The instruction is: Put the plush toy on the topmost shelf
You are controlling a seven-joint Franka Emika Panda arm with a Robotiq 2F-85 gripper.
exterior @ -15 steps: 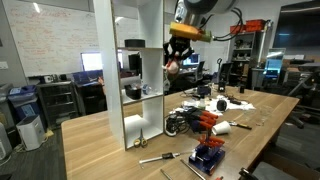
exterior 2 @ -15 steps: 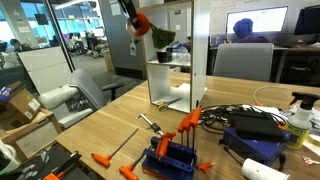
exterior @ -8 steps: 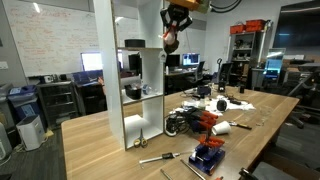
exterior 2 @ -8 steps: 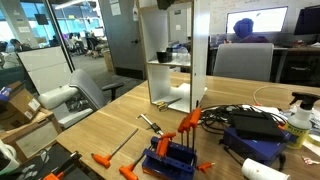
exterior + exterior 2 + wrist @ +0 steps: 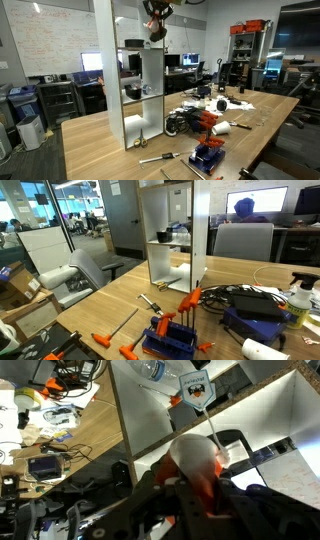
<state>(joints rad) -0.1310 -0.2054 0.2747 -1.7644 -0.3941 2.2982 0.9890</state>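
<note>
Both exterior views are lit evenly and fairly brightly from overhead. A soft sheen is seen on the wooden table (image 5: 100, 135), and only faint shadows are thrown around the white shelving unit (image 5: 140, 80). A glowing patch is given by a monitor (image 5: 255, 205) at the upper right. In the wrist view the plush toy (image 5: 195, 460) is rendered out of focus. The lower frame is left dark, a white board (image 5: 285, 410) at the right is overexposed, and straight edges are bent by wide-angle distortion.
</note>
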